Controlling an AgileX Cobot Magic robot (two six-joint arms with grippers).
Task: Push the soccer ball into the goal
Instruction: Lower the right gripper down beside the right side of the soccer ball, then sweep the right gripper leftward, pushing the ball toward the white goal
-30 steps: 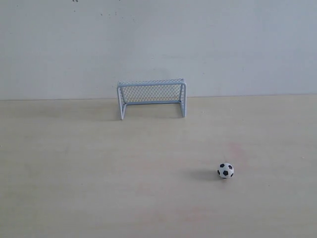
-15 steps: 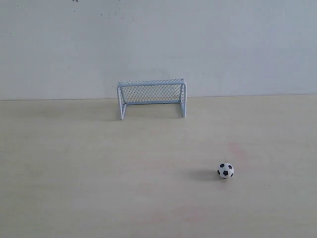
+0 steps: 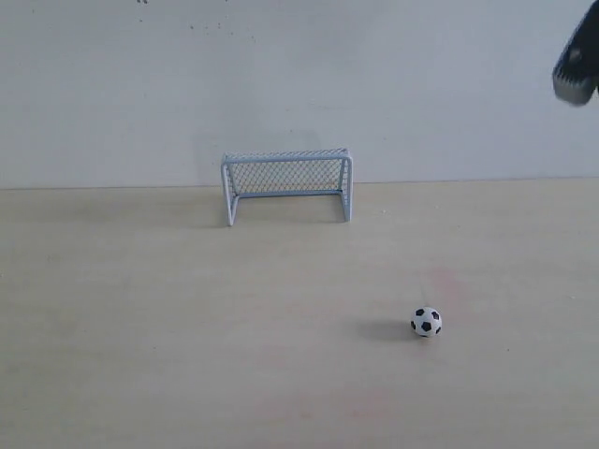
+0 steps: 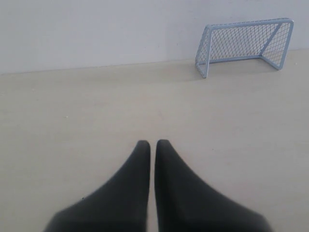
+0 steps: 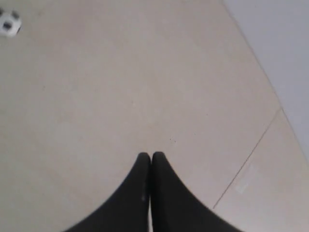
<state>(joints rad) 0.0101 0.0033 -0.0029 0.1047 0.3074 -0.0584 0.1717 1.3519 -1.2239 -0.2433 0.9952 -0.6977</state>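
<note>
1 soccer ball apart from goal

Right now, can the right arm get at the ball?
Probably yes. The ball lies alone on the table, with nothing between it and the right claw, which hangs shut above that side.

**Right gripper comes into view**

Its dark tip now shows at the upper right edge of the exterior view, well apart from the soccer ball; half a second ago it was out of sight.
</note>
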